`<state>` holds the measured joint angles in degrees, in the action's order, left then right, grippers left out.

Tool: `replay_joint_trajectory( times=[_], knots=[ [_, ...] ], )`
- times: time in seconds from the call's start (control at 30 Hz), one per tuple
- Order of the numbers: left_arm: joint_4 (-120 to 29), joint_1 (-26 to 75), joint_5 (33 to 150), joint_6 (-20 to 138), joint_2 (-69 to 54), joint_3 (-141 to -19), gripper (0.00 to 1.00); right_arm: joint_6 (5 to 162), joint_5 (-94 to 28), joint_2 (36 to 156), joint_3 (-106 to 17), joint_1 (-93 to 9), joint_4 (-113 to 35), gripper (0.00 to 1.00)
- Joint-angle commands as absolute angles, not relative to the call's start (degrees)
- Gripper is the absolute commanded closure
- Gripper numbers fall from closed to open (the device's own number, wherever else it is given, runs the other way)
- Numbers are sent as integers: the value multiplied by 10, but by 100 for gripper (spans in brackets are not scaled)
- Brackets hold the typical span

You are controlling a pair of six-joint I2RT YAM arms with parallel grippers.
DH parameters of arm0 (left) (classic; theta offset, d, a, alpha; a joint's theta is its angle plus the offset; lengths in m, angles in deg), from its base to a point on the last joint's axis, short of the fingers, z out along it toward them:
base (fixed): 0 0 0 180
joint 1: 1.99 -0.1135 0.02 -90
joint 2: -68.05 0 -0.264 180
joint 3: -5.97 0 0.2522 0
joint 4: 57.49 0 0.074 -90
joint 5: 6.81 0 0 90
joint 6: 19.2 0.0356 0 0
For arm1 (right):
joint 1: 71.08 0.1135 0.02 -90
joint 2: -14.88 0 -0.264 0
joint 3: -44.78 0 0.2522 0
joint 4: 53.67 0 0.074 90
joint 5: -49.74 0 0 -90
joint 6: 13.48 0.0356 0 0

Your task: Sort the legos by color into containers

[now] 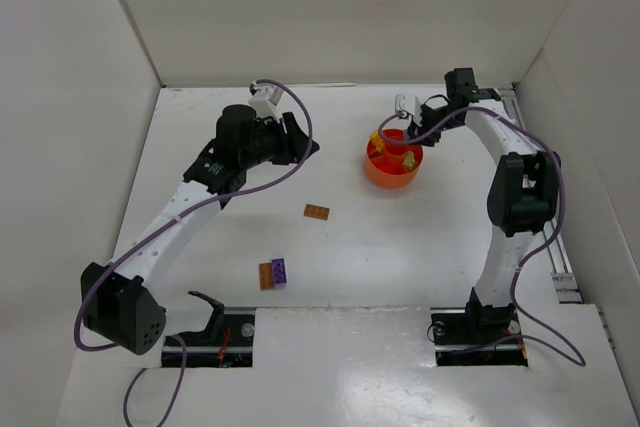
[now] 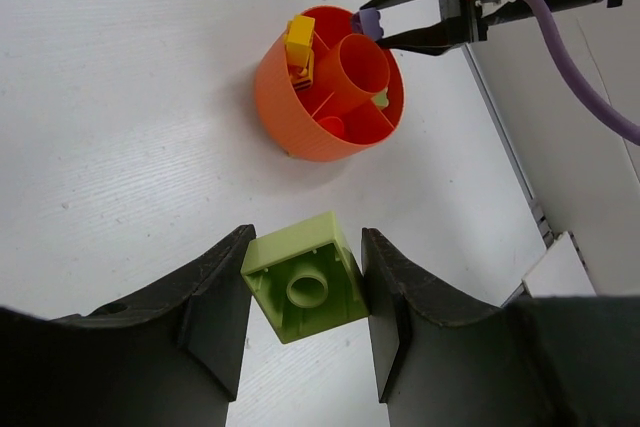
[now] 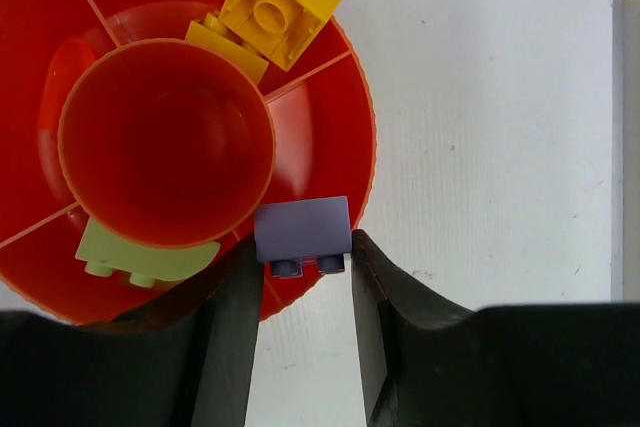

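Note:
My left gripper (image 2: 307,239) is shut on a pale yellow-green brick (image 2: 305,279), held tilted above the table to the left of the dish; the gripper also shows in the top view (image 1: 305,142). My right gripper (image 3: 303,247) is shut on a purple brick (image 3: 302,230) right over the far rim of the round orange-red dish (image 3: 330,97), which also shows in the top view (image 1: 393,172). In the dish lie yellow bricks (image 3: 280,2) in one compartment and a pale green brick (image 3: 140,257) in another. The left wrist view shows the dish (image 2: 300,117) and the right gripper with its purple brick (image 2: 370,22).
On the table lie a brown-orange brick (image 1: 317,211) in the middle, and nearer the arm bases another brown-orange brick (image 1: 266,275) touching a purple brick (image 1: 281,270). White walls enclose the table on the left, back and right.

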<state>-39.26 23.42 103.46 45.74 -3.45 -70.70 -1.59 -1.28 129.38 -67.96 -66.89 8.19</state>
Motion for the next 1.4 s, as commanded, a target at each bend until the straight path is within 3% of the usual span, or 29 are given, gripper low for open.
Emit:
replay_joint_trajectory(
  times=[0.0, 0.2, 0.47, 0.67, 0.93, 1.17, 1.37],
  knots=[
    [-423, 233, 1060, 463, -29, -728, 100, -32, 23, 1298, -708, -667, 102, 57],
    [-434, 233, 1080, 463, -29, -723, 100, -32, 23, 1298, -713, -667, 102, 41],
    [-434, 233, 1097, 463, -34, -718, 100, -13, 23, 1256, -701, -667, 83, 38],
    [-419, 260, 1073, 486, -48, -757, 100, 52, 11, 1184, -644, -678, -14, 38],
    [-377, 355, 993, 527, -155, -863, 100, 434, -149, 975, -453, -751, -300, 39],
    [-349, 416, 960, 552, -282, -989, 100, 604, -277, 815, -336, -774, -293, 32],
    [-248, 479, 841, 581, -428, -1165, 100, 682, -381, 745, -305, -774, -223, 28]
  ],
)
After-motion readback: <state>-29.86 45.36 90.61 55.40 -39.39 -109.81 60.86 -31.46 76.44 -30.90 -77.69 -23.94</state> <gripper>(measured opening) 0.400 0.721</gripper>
